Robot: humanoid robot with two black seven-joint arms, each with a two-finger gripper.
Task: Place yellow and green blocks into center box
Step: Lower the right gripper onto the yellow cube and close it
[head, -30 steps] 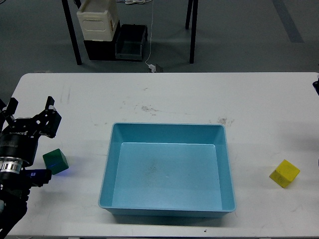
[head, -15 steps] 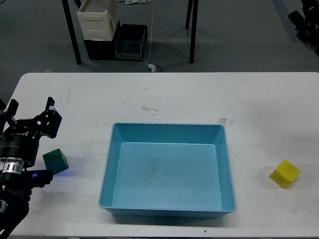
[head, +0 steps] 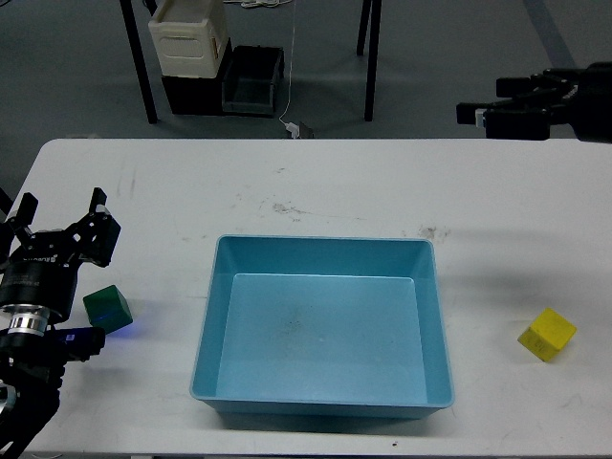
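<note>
A green block lies on the white table at the left, beside the wrist of my left arm. My left gripper is open and empty, its fingers pointing to the far side, just beyond the green block. A yellow block lies tilted at the right, well clear of the box. The light blue box stands empty in the middle. My right gripper hangs high over the table's far right edge, dark and seen from the side; its fingers cannot be told apart.
Beyond the table's far edge, black table legs, a white container and a black crate stand on the floor. A white cable hangs there.
My right arm has come into view at the top right and swung leftward over the far edge. My left arm and both blocks have stayed put.
</note>
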